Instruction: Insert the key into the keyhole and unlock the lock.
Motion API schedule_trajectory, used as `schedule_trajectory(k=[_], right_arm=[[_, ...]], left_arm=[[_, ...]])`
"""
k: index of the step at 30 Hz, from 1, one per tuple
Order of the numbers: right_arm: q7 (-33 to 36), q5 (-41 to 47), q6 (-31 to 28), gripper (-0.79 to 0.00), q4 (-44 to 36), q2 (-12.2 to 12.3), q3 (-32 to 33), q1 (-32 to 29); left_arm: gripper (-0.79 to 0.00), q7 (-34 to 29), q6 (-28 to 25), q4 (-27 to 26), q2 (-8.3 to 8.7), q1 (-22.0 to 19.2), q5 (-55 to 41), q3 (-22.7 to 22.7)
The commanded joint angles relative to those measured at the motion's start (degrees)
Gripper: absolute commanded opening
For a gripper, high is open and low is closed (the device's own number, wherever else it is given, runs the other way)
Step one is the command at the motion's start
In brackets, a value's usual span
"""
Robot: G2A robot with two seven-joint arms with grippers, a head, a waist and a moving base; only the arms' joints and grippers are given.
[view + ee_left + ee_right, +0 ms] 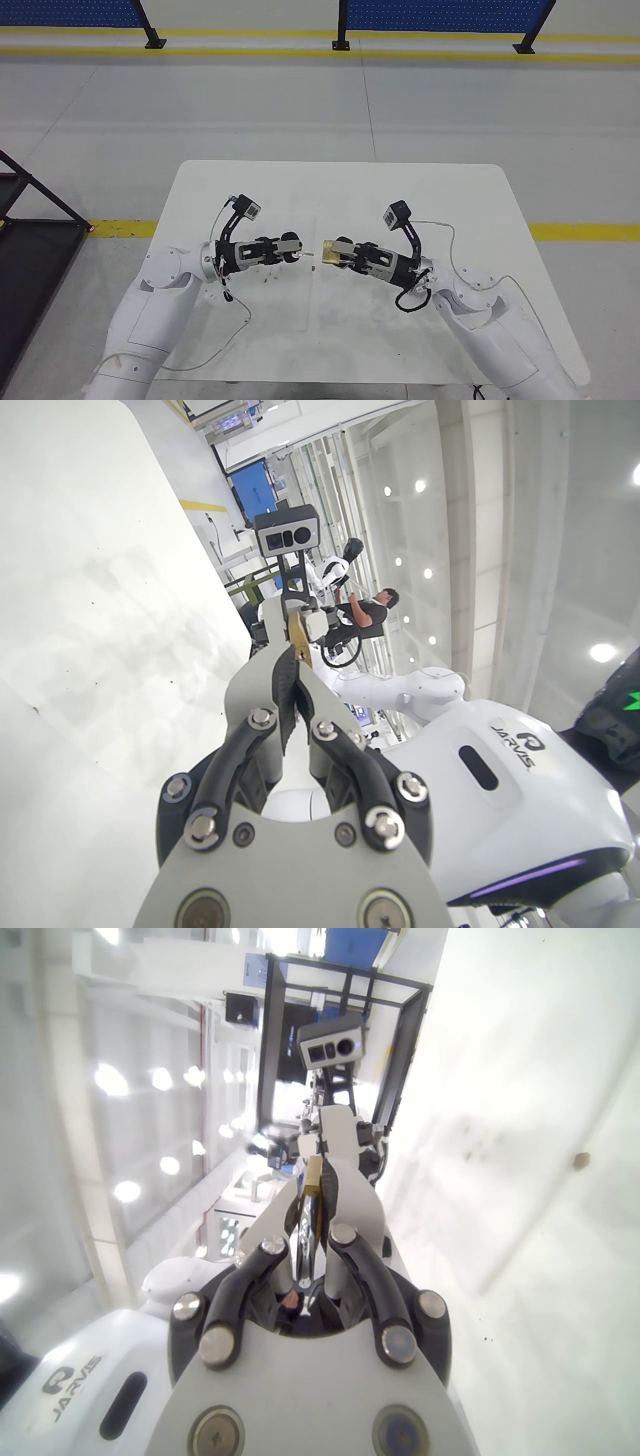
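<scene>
Above the table [440,200], the left gripper [292,672] is pinching the key [302,655] and the right gripper [320,1188] is clamping the lock [314,1176] just opposite; the 2 are needing coaxial alignment before any turning.

Brass padlock [330,247] juts from the right end effector [342,249] (body outward), beside the key [307,255] in the left end effector [294,245].

Both arms are bent inward with wrists rolled sideways, so the left gripper [297,246], pinched shut on the key [301,656], and the right gripper [340,250], clamped on the lock [314,1175], face each other tip to tip, close together.
</scene>
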Motion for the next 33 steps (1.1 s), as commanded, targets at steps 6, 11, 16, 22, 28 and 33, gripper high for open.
schedule_trajectory(k=[6, 11, 16, 22, 28, 33], right_arm=[[-3.46, -4.86, 0.42, -0.785, -1.14, -0.19, -0.32, -0.48], [-5.44, -5.79, 0.80, -0.785, -1.73, -0.35, -0.31, -1.23], [-5.44, -5.79, 0.80, -0.785, -1.73, -0.35, -0.31, -1.23], [-5.44, -5.79, 0.80, -0.785, -1.73, -0.35, -0.31, -1.23], [-5.44, -5.79, 0.80, -0.785, -1.73, -0.35, -0.31, -1.23], [-5.44, -5.79, 0.80, -0.785, -1.73, -0.35, -0.31, -1.23]], left_arm=[[-0.785, -0.23, -0.11, -0.24, 0.34, 0.65, -0.57, 0.07], [-0.785, -0.24, -0.24, 0.26, 0.52, 0.54, -0.75, 0.31], [-0.785, 0.25, -0.56, 0.59, 0.65, 0.07, -0.50, 0.69], [-0.785, 0.95, -1.08, 0.77, 0.74, -0.16, -0.60, 1.33], [-0.785, 1.67, -1.37, 1.25, 0.76, -0.57, -0.76, 2.19], [-0.785, 2.21, -1.39, 1.44, 0.76, -1.02, -0.64, 3.06]])
